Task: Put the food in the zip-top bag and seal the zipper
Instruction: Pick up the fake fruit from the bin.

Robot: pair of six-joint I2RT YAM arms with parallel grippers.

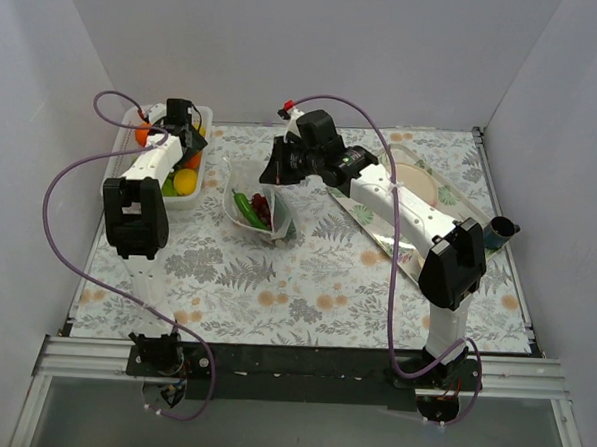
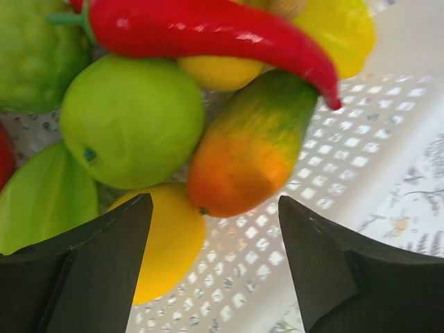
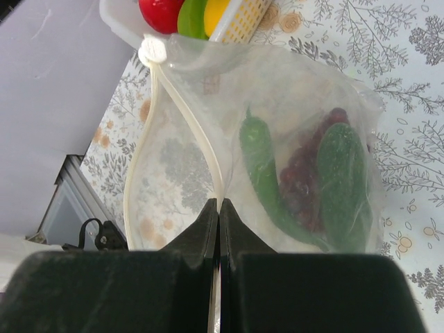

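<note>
Right wrist: right gripper (image 3: 218, 205) pinches zipper (image 3: 196, 135) of zip-top bag (image 3: 305, 90).

no readable text, labels or numbers anywhere

Noted L gripper (image 1: 180, 129) down over white basket (image 1: 113, 179), far-left of table (image 1: 305, 284); orange fruit (image 1: 142, 133), yellow fruit (image 1: 185, 182) inside. Logged zip-top bag (image 1: 281, 223) mid-table, just right of basket, w/ long green piece (image 1: 245, 208) + dark cluster (image 1: 263, 211) in it. Found R gripper (image 1: 279, 172) at bag's top edge. Spotted shiny tray (image 1: 373, 225) w/ beige plate (image 1: 423, 180) under R arm (image 1: 409, 214).
</note>
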